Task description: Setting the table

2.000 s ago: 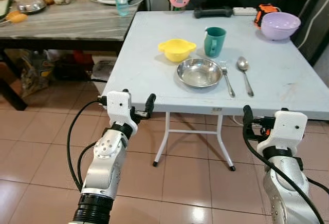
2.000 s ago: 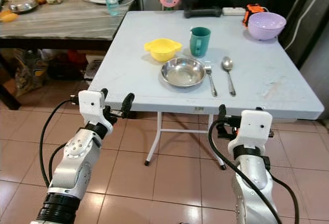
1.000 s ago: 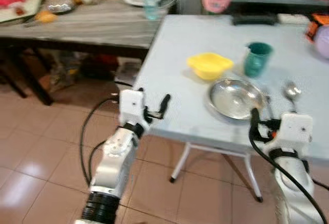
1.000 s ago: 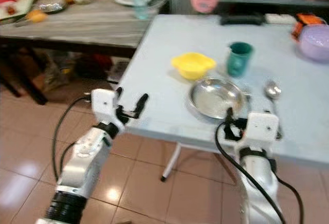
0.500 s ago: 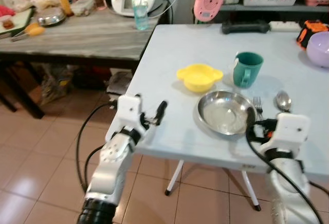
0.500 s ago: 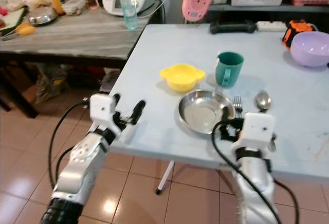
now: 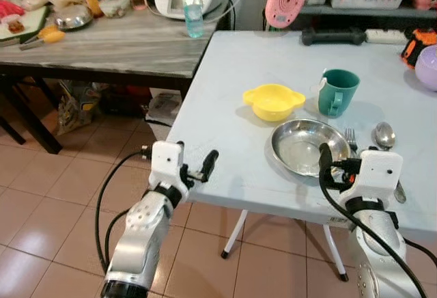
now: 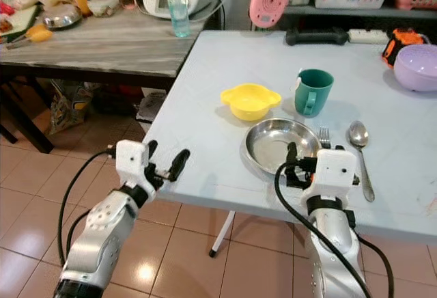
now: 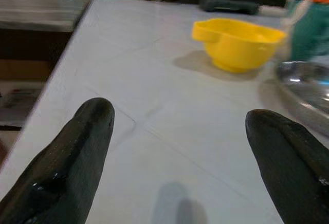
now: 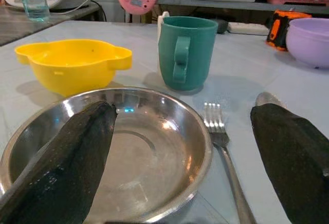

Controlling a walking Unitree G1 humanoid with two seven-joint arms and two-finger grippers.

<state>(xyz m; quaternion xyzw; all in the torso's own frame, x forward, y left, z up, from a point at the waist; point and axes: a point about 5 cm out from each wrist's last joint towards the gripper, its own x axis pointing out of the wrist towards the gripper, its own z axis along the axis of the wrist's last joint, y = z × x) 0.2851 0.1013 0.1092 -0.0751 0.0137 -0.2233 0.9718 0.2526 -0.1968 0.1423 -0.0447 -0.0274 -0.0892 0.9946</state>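
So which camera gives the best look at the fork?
The right wrist view: the fork lies close, tines sharp, beside the steel plate. In the eye views it is small, its handle partly behind the right hand. The left wrist view misses it.

Even bright indoor light; eye views sharp; glare on steel plate (image 10: 123, 152) between the fingers; left wrist background softly blurred.
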